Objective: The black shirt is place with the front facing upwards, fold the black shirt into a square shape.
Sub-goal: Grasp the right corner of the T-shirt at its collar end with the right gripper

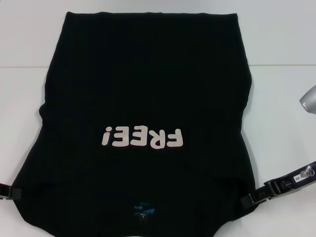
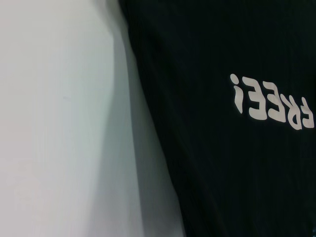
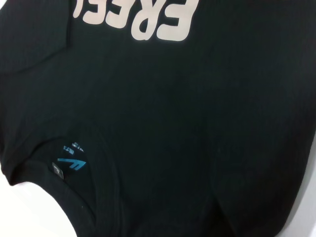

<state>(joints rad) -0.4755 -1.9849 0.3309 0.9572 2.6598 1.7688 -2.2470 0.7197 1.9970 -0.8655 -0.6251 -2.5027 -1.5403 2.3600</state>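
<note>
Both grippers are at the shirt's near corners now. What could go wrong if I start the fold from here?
1. The left gripper and right gripper sit at uneven heights on the black shirt, so the fold may skew.
2. The far hem lies close to the white table's back edge; dragging could bunch it.

**White work surface, evenly lit**

White table (image 1: 276,98) fills the head view out to every edge; no wall, floor or window in sight. A thin straight seam (image 1: 281,64) crosses the table toward its far side, showing on both sides, the surface beyond it a slightly cooler white. Light is soft and diffuse. In the left wrist view a broad grey shadow (image 2: 133,148) lies on the table.
</note>
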